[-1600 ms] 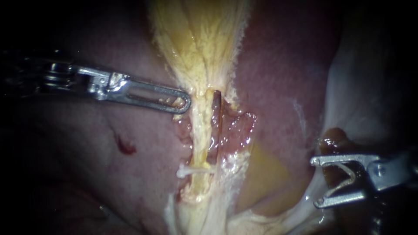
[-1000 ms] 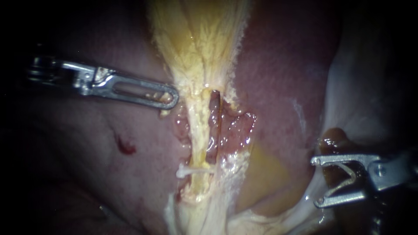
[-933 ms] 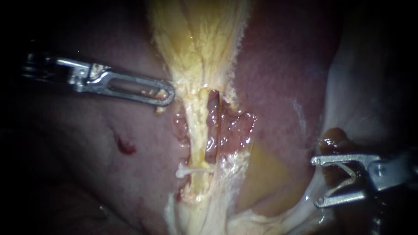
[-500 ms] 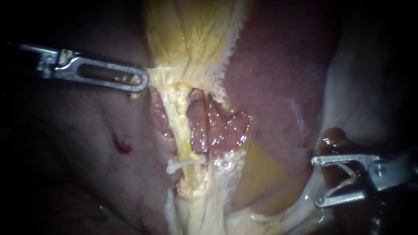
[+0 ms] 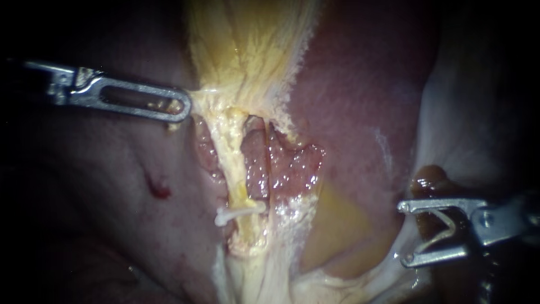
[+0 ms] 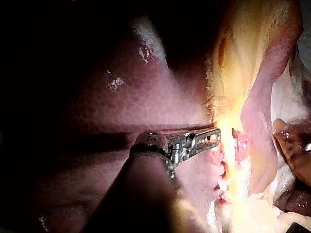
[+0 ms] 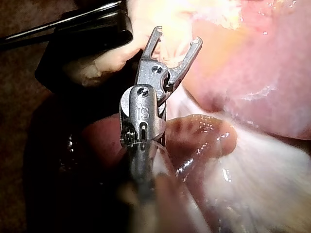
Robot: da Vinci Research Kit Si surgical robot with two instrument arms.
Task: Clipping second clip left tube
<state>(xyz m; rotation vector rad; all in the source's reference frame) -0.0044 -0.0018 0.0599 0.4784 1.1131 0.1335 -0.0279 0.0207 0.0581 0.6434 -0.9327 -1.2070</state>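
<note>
left instrument jaws clamped on yellow tissue, pulled taut, 1 white clip across left tube, right instrument well apart, jaws wide round a loaded clip

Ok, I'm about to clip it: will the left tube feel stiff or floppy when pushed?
Likely floppy: the left tube is a thin strand leaning toward the left instrument, which grips tissue above it. Probably slippery: it glistens wet. Probably squashable: a clip pinches it.
</note>
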